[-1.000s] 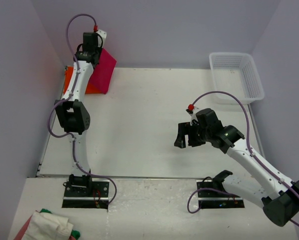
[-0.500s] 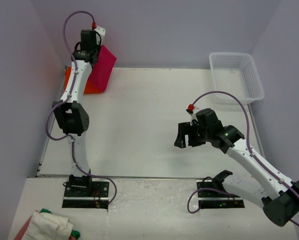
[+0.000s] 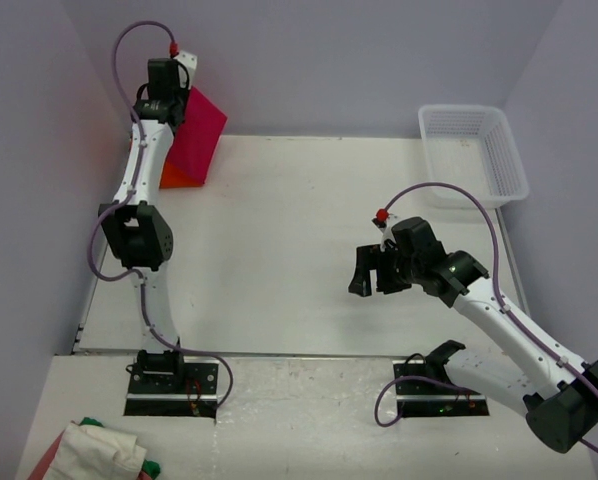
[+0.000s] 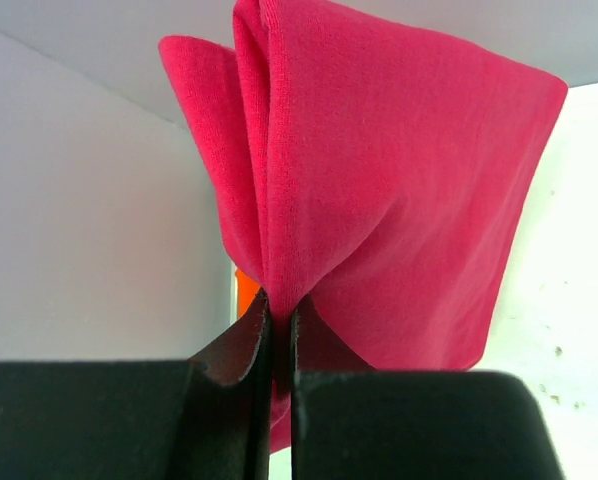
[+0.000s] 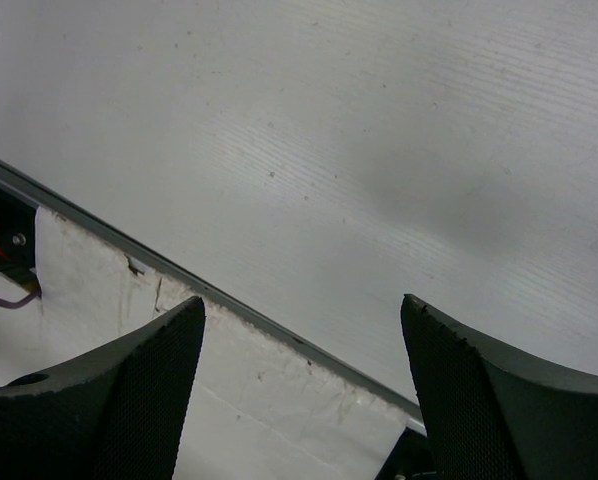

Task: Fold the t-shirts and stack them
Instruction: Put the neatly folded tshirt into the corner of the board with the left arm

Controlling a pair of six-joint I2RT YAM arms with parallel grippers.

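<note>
Left gripper [image 4: 277,322] is pinched tight on the folded red t-shirt [image 3: 197,132], dangling it at the far left corner over the orange t-shirt [image 3: 175,178], which lies on the table [image 3: 299,230]. I'd bring it down slowly, bottom edge first, squared to the orange one, then let go. Right gripper [image 3: 376,274] hovers mid-table, fingers wide, empty. Count: two shirts, one red, one orange; one white basket [image 3: 506,165].

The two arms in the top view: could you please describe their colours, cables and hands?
The left arm and right arm have white links and bulky black joints. A mauve cable with a red plug loops along each. The left hand and right hand are black with two fingers; the right's pads look finely textured.
</note>
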